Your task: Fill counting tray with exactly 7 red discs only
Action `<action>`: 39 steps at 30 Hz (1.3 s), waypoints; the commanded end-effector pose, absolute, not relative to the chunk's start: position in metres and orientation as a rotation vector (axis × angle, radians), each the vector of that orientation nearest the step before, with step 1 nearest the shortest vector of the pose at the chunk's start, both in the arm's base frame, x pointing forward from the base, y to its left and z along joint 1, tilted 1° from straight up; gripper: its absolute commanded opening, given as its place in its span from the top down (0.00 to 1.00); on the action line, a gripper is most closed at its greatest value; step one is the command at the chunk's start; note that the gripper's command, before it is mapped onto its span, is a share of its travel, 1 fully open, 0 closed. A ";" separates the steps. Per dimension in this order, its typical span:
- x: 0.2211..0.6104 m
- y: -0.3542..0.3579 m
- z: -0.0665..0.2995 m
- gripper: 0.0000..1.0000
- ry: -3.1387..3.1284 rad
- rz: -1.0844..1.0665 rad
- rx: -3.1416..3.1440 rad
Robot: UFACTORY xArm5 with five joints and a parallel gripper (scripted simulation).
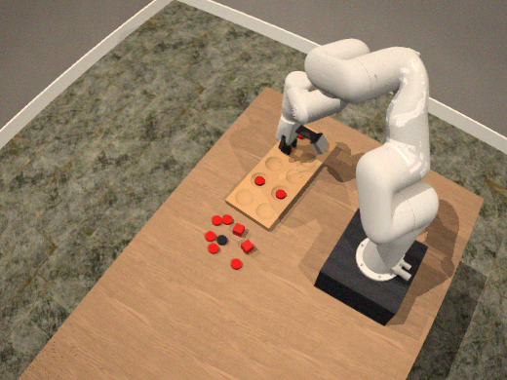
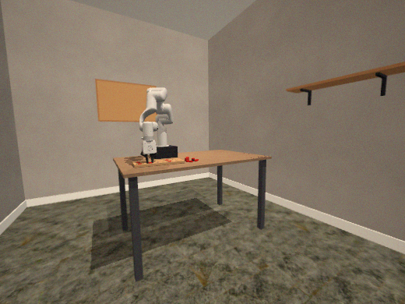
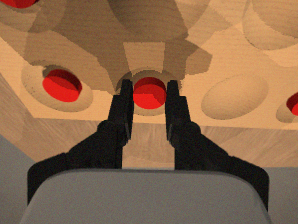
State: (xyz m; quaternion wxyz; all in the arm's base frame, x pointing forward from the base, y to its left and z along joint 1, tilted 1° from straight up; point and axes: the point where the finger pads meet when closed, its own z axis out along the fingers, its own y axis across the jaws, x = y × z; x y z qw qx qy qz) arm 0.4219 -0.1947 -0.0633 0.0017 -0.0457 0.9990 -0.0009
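Note:
The wooden counting tray [image 1: 279, 184] lies flat on the table with round pockets. Two red discs [image 1: 259, 180] [image 1: 280, 194] rest in its middle pockets, and another [image 1: 300, 136] shows at the far end behind the fingers. My gripper [image 1: 288, 146] is down at the tray's far end, shut on a red disc [image 3: 149, 93], which it holds low over a pocket in the tray's edge row. In the wrist view the pocket to its left holds a red disc [image 3: 62, 85] and the pocket to its right [image 3: 235, 97] is empty. I cannot tell whether the held disc touches the pocket floor.
Several loose red discs [image 1: 216, 220] [image 1: 236, 263], a dark disc [image 1: 222, 240] and two red cubes [image 1: 238, 229] [image 1: 248, 247] lie on the table beyond the tray's near end. The arm's black base [image 1: 370, 273] stands to the right of the tray.

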 end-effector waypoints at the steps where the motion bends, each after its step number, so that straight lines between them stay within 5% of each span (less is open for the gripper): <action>1: 0.423 -0.195 -0.062 1.00 3.132 -0.005 -0.143; 6: 0.423 -0.195 -0.062 1.00 3.132 -0.005 -0.143; 7: 0.423 -0.195 -0.062 0.67 3.132 -0.005 -0.143; 39: 0.423 -0.195 -0.062 0.67 3.132 -0.005 -0.143</action>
